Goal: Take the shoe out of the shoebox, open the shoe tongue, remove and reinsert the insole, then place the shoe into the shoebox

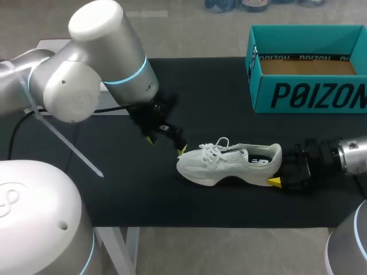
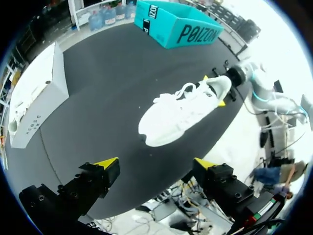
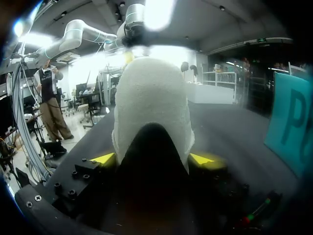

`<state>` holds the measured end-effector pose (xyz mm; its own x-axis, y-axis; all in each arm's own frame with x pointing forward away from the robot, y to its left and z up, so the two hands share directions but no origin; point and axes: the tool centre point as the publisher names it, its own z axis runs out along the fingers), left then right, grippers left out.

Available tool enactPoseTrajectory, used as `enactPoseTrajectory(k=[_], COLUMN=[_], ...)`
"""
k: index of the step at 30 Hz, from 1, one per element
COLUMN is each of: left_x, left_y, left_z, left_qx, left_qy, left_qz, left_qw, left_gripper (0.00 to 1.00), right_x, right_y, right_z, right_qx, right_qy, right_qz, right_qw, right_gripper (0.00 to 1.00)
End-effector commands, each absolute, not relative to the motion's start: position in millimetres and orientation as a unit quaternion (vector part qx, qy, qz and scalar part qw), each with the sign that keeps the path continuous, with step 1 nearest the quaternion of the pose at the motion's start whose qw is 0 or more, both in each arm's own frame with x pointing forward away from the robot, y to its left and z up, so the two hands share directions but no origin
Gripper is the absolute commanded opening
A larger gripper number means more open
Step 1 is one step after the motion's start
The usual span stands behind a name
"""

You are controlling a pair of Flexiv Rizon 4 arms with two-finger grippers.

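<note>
A white sneaker (image 1: 229,163) stands on its sole on the black mat (image 1: 114,195), toe toward my left arm; it also shows as the sneaker (image 2: 181,112) ahead of my left fingers. My right gripper (image 1: 278,171) is at its heel, one yellow tip showing on the near side. In the right wrist view the heel (image 3: 151,107) fills the gap of the right gripper (image 3: 152,159), and both tips press its sides. My left gripper (image 1: 166,145) hangs open just above and beside the toe, the left gripper (image 2: 156,164) holding nothing. The teal shoebox (image 1: 309,94) stands open.
The shoebox sits at the mat's back right corner, also seen as the shoebox (image 2: 176,24) and the shoebox (image 3: 293,122). A white box (image 2: 34,93) lies by the mat's edge on my left arm's side. Bare mat lies between the sneaker and the shoebox.
</note>
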<state>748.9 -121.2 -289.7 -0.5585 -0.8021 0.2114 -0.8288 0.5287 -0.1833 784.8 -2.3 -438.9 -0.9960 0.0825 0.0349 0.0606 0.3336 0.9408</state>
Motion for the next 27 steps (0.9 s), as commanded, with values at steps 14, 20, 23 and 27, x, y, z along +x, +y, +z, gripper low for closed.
enactPoseTrajectory(k=[14, 20, 23, 27], left_x=[767.9, 767.9, 767.9, 767.8], left_y=[-173.5, -173.5, -173.5, -177.3], left_z=[-299.2, -299.2, -299.2, -299.1], left_qx=[0.527, 0.527, 0.527, 0.53], left_qy=[-0.84, -0.84, -0.84, -0.84], left_qz=[0.03, 0.03, 0.03, 0.017], left_qw=[0.124, 0.124, 0.124, 0.114], left_gripper=[1.0, 1.0, 1.0, 1.0], right_x=[784.6, 784.6, 784.6, 784.6], right_y=[0.3, 0.3, 0.3, 0.3], right_z=[-444.4, -444.4, -444.4, -444.4], right_qx=[0.045, 0.045, 0.045, 0.045], right_qy=[0.817, 0.817, 0.817, 0.817], right_qz=[0.575, 0.575, 0.575, 0.575], right_qw=[0.01, 0.01, 0.01, 0.01], right_gripper=[0.0, 0.0, 0.0, 0.0])
